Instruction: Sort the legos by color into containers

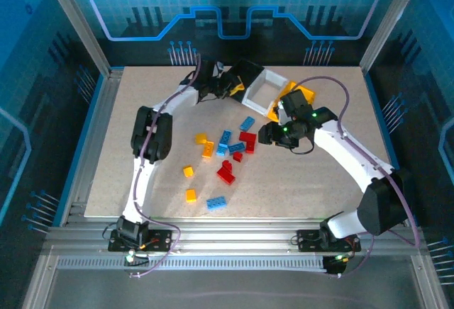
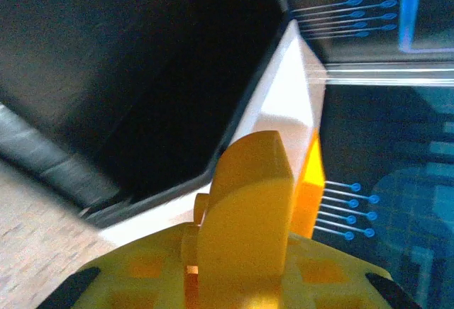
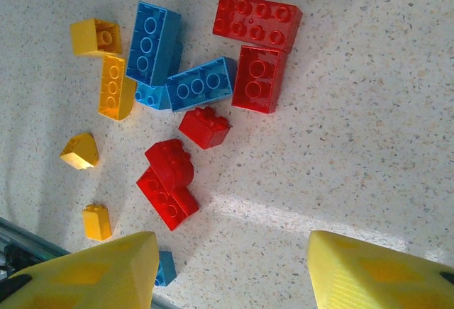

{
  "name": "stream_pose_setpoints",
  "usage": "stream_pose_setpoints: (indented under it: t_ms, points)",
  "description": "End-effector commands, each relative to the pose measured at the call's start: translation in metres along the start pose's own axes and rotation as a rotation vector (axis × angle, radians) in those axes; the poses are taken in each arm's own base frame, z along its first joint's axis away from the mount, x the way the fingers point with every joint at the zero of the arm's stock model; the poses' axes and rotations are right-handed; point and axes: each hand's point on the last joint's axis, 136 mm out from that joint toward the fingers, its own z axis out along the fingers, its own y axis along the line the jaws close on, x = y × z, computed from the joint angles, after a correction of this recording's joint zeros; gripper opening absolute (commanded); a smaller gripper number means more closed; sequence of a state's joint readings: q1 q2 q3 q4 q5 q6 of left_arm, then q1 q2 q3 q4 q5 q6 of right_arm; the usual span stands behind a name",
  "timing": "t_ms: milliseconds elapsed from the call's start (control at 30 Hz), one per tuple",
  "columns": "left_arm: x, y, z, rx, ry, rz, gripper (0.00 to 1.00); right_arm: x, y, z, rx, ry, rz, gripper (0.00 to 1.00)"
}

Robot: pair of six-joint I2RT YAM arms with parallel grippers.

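The left arm is reaching far forward, the left gripper (image 1: 225, 83) clamping a yellow brick (image 2: 248, 210) near the black bin (image 2: 106, 75). The right arm is bending inward, the right gripper (image 3: 234, 266) hovering parted and empty over the legos (image 3: 198, 103).

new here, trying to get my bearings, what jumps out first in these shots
A jumble of red, blue and yellow bricks lies scattered mid-table. The left hand grips a yellow brick at the bins by the far edge; the right hand hangs open over the pile.
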State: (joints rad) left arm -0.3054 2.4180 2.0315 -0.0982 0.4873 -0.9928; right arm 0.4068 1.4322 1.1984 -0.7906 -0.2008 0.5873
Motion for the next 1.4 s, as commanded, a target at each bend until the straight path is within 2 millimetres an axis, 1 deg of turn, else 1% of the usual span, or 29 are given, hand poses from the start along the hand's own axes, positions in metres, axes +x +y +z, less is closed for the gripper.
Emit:
stream_pose_setpoints:
  t_ms: [0, 267, 300, 400, 567, 700, 833, 933, 1000, 1033, 1100, 1200, 1267, 1300, 1367]
  points:
    - [-0.016, -0.026, 0.007, 0.071, -0.034, -0.047, 0.2, -0.002, -0.004, -0.001, -0.023, -0.002, 0.026, 0.59]
    - [-0.039, -0.011, 0.035, 0.034, -0.089, -0.078, 0.21, -0.01, -0.009, -0.003, -0.044, -0.013, 0.056, 0.6]
    - [-0.042, -0.012, 0.037, 0.035, -0.093, -0.077, 0.22, -0.011, -0.009, -0.004, -0.044, -0.016, 0.057, 0.6]
    - [-0.046, -0.006, 0.042, 0.026, -0.105, -0.096, 0.32, -0.012, -0.01, -0.006, -0.043, -0.022, 0.06, 0.62]
    - [-0.047, -0.003, 0.041, 0.015, -0.112, -0.093, 0.46, -0.011, -0.012, -0.005, -0.039, -0.015, 0.059, 0.63]
    - [-0.044, -0.009, 0.037, 0.019, -0.1, -0.078, 0.49, -0.011, -0.012, -0.005, -0.042, -0.016, 0.064, 0.63]
    - [-0.04, -0.017, 0.024, 0.0, -0.089, -0.046, 0.53, -0.011, -0.011, -0.006, -0.042, -0.016, 0.065, 0.63]
    - [-0.033, -0.027, 0.007, -0.021, -0.072, -0.014, 0.54, -0.012, -0.011, -0.009, -0.036, -0.02, 0.059, 0.63]
    - [-0.024, -0.03, -0.008, -0.055, -0.054, 0.014, 0.54, -0.011, -0.01, -0.009, -0.027, -0.011, 0.051, 0.63]
    - [-0.017, -0.029, -0.017, -0.087, -0.041, 0.031, 0.55, -0.009, -0.009, -0.009, -0.026, -0.001, 0.043, 0.63]
    - [-0.002, -0.021, -0.041, -0.189, -0.021, 0.059, 0.55, -0.005, -0.007, -0.007, -0.01, 0.015, 0.019, 0.63]
    - [0.025, -0.005, -0.087, -0.37, 0.003, 0.148, 0.57, 0.002, -0.003, -0.006, 0.015, 0.036, -0.01, 0.63]
    - [0.046, 0.007, -0.121, -0.486, 0.026, 0.222, 0.58, 0.008, 0.0, -0.003, 0.02, 0.051, -0.019, 0.64]
    - [0.056, 0.015, -0.134, -0.532, 0.04, 0.247, 0.59, 0.011, 0.003, -0.001, 0.018, 0.055, -0.023, 0.64]
    - [0.08, 0.029, -0.17, -0.622, 0.066, 0.294, 0.6, 0.018, 0.006, 0.005, 0.019, 0.07, -0.033, 0.64]
